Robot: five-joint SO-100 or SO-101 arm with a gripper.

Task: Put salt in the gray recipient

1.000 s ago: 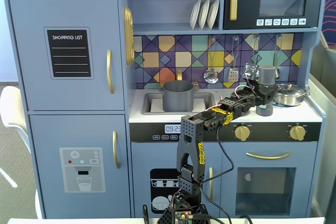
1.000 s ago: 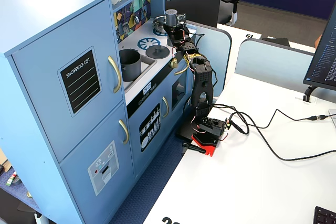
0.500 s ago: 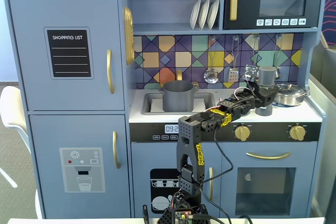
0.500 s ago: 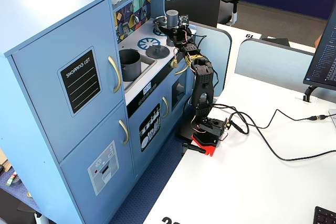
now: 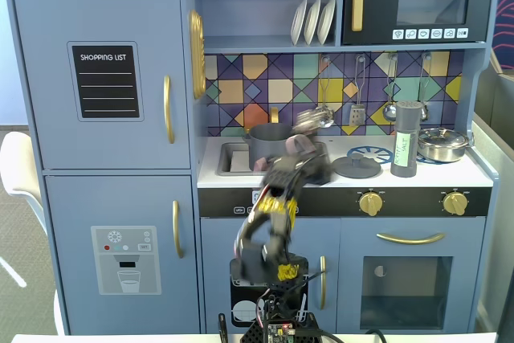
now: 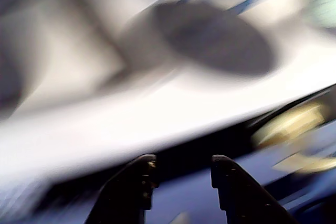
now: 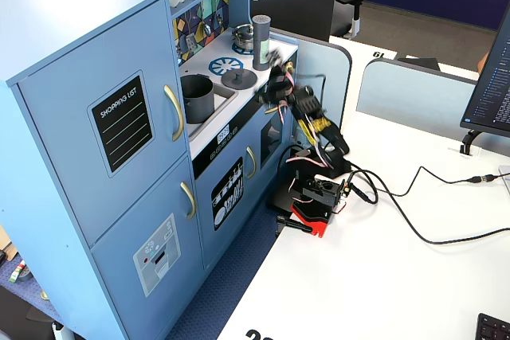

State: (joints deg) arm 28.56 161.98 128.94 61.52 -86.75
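A: What is seen, from the largest thing down?

B: A blue toy kitchen [image 5: 104, 158] is shown in both fixed views, with a fridge door marked "SHOPPING LIST", a microwave [image 5: 418, 10] at the upper right and white plates [image 5: 313, 20] racked on the shelf. The arm [image 5: 273, 222] is blurred in front of the counter edge, raised with its gripper at counter height.

A: And the gray pot?

B: The gray pot [image 5: 271, 144] is seated in the sink recess, partly covered by the blurred arm in one fixed view and seen clear in the other [image 7: 197, 98]. A flat gray lid [image 5: 356, 167] is laid on the counter between pot and salt shaker.

A: Where is the salt shaker placed?

B: The salt shaker [image 5: 405, 139] is stood upright on the right of the counter, just beside the steel lidded pan [image 5: 442, 144] and well apart from the pot. It is touched by nothing.

A: The gripper?

B: In the wrist view the gripper [image 6: 181, 167] is seen with a narrow gap between its fingers [image 6: 139, 174], and nothing is held between them. The background there is smeared.
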